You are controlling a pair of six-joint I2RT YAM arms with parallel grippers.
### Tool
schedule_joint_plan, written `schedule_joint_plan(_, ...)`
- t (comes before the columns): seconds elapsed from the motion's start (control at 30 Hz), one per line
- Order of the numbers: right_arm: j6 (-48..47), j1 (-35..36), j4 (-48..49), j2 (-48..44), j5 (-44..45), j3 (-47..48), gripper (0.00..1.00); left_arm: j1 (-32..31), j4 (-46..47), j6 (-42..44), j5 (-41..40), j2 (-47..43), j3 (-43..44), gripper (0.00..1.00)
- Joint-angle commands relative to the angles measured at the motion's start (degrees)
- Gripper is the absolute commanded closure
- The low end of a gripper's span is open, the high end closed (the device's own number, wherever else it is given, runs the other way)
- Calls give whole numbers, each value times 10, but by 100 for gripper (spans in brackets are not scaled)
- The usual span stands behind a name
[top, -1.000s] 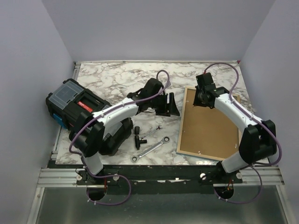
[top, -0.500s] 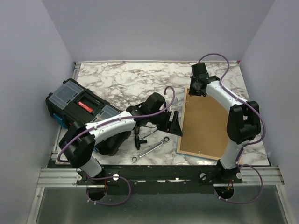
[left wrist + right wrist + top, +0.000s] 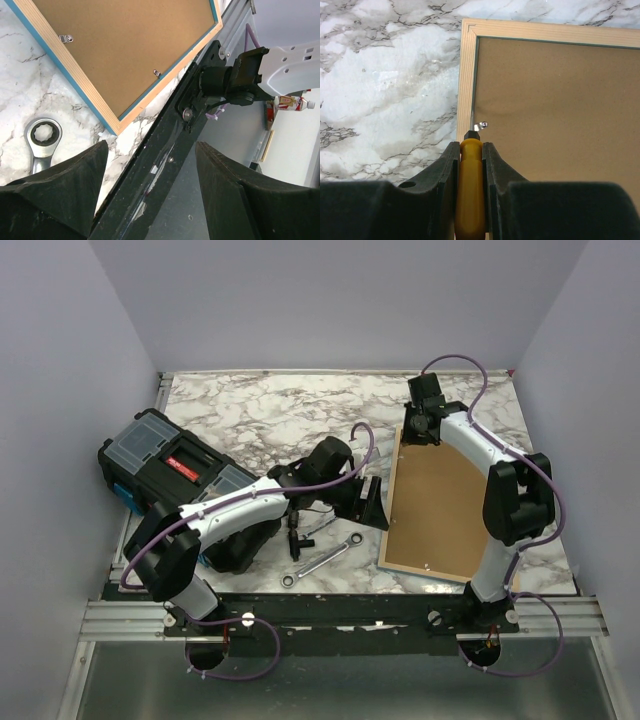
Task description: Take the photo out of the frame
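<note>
Frame (image 3: pixel 445 510) lies back-up on the right side of the desk (image 3: pixel 250 405), its brown board showing inside a wooden edge. The right gripper (image 3: pixel 471 150) is clamped on a yellow-handled tool (image 3: pixel 470 190), whose dark tip sits just beside a small metal clip (image 3: pixel 482 124) near the frame's far left corner. The left gripper (image 3: pixel 150 150) is spread wide and holds nothing. It hangs near the frame's left edge, with the near corner in its view. A wrench (image 3: pixel 44 137) lies near that corner. A black toolbox (image 3: pixel 170 465) sits well apart on the left.
</note>
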Motion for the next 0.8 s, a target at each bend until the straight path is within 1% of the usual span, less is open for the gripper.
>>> schedule_joint_plan(0.0, -3, 1, 4, 9, -20, -11, 100, 1, -4, 11, -9, -12, 17, 28)
schedule_joint_plan(0.5, -4, 10, -11, -13, -29, -47, 99, 1, -5, 9, -9, -1, 27, 28)
schedule_joint_plan(0.77, -3, 19, -22, -31, -17, -61, 99, 2, -1, 0, -22, 3, 22, 28)
